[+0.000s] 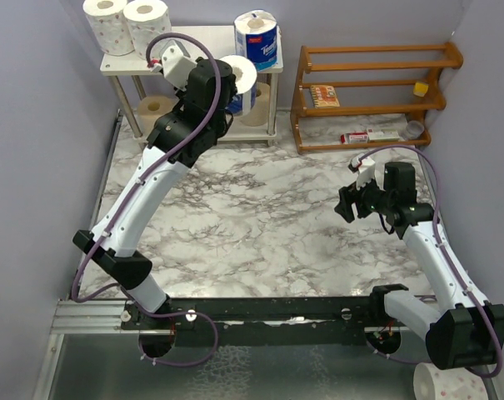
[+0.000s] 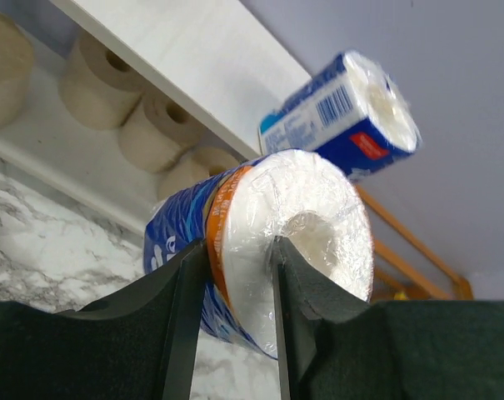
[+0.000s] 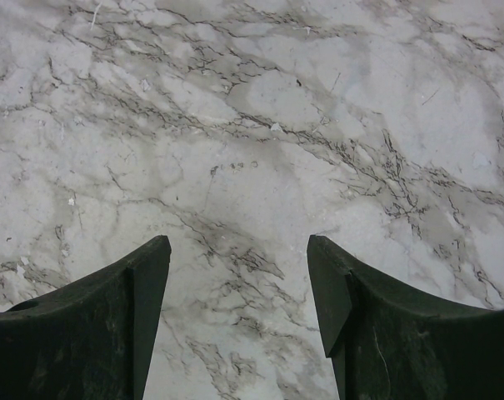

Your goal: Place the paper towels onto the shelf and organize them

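Paper towels, top view: my left tool [image 1: 232, 90] holds a blue-and-white wrapped roll [image 1: 243, 73] tilted, white end up, at the front edge of the shelf [image 1: 197, 46], at about 11 o'clock on the worktop [image 1: 260, 225]. I judge it is raised to this height to go onto the upper tier.
Shelf load, top view: two white pink-dotted rolls [image 1: 125, 23] stand at the 9 o'clock end. A second wrapped roll [image 1: 257, 37] stands upright at the 3 o'clock end. Plain tan rolls [image 1: 157, 107] fill the lower tier.
Right tool, top view: my right tool [image 1: 349, 202] hangs at 3 o'clock, well apart from the shelf, likely parked clear.
Grip, left wrist view: the jaws are narrow and pinch the roll's wall. One finger seems to sit in the hollow core, the other on the wrapper. That hold suits a soft cylinder.
Surfaces, left wrist view: crinkled glossy film, an orange band and squashy white paper. The tan rolls look matte.
Right wrist view: the jaws are wide with nothing between them, over a smooth, grey-veined, marble-patterned worktop.
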Controlling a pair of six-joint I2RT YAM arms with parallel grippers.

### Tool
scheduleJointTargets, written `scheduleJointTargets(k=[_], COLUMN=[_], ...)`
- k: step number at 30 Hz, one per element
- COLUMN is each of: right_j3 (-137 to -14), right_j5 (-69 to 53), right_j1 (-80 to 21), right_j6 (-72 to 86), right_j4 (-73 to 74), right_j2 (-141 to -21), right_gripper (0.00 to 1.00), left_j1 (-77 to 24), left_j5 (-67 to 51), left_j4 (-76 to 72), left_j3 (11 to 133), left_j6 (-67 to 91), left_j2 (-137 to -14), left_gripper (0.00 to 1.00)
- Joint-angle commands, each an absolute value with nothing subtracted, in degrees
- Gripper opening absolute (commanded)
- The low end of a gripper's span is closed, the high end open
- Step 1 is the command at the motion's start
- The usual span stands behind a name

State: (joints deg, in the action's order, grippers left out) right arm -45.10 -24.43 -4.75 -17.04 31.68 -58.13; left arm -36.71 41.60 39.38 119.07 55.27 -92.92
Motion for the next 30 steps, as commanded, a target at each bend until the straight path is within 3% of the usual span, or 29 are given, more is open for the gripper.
scheduleJointTargets(k=[1,8,12,19,21,23,24,25,26,30], right_j3=[-45.9,-45.8,-45.8,-45.7,-45.6,-45.7,-45.8,-46.0,-46.1,-46.7], right_j5=[-23.5,-23.9,-23.9,-23.7,-24.2,-24.9,-25.2,-25.4,-25.5,-25.4], right_j1=[-4.4,-4.4,-4.4,-4.4,-4.4,-4.4,-4.4,-4.4,-4.4,-4.4], right_j6=[-17.8,-18.0,-18.0,-18.1,-18.1,-18.3,-18.5,-18.6,-18.6,-18.6], right_j4=[30.8,30.9,30.9,30.8,30.9,31.1,31.2,31.4,31.6,32.1], right_j2=[-57.9,-57.5,-57.2,-56.9,-56.8,-56.8,-57.1,-57.5,-57.9,-59.4], right_gripper=[0.67,0.67,0.67,0.68,0.68,0.69,0.69,0.69,0.69,0.69], left_j1=[-36.6,-36.6,-36.6,-36.6,-36.6,-36.3,-35.6,-34.4,-33.1,-25.7], left_j5=[60.0,67.3,66.5,60.1,59.1,57.1,53.8,48.1,42.4,36.8], left_j4=[28.7,11.2,9.5,12.7,11.2,7.3,5.2,4.7,6.2,20.1], left_j3=[118.2,117.2,116.9,94.5,86.7,79.8,77.6,76.1,76.4,80.9], left_j6=[56.1,46.0,45.7,49.0,44.7,35.9,30.6,25.8,22.2,26.8], left_j2=[-90.0,-91.1,-91.5,-80.3,-76.8,-74.2,-73.6,-73.3,-73.8,-77.4], left_gripper=[0.00,0.00,0.00,0.00,0.13,0.39,0.59,0.90,0.99,0.99])
